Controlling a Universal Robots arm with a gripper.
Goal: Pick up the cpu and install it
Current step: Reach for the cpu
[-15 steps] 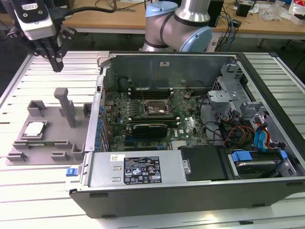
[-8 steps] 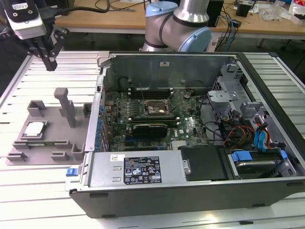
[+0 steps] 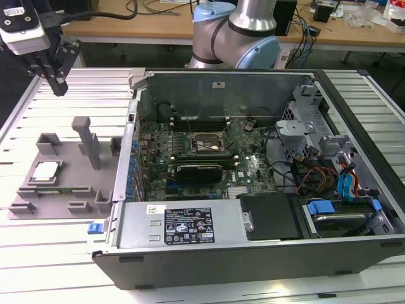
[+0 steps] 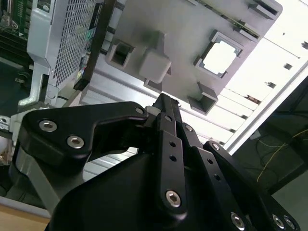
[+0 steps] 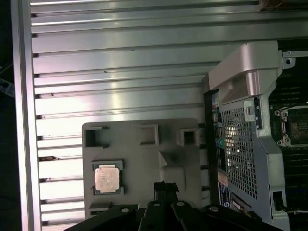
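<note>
The cpu [image 3: 47, 171] lies flat, its silvery top facing up, in a square recess of a grey plastic holder [image 3: 66, 190] at the exterior view's left, and nothing touches it (the first wrist view shows it seated squarely inside its frame, pale plate with a thin darker rim). The holder rests on a table [image 3: 44, 259] of aluminium slats and carries several upright posts and empty pockets around the chip. Just beside the holder, toward the exterior view's right, an open computer case [image 3: 221, 263] lies on its side, with the green motherboard [image 3: 253, 166] exposed and a square black-framed socket [image 3: 205, 144] near its middle; the socket holds no chip. The gripper [image 3: 60, 88] hangs in the air over the slats beyond the holder, well apart from the cpu and from the case. Its black fingers [image 4: 166, 120] are pressed together at their tips with nothing between them, as both wrist views show, and they point down toward the holder. The arm [image 3: 235, 28] has its grey and pale blue joints behind the case's far wall
</note>
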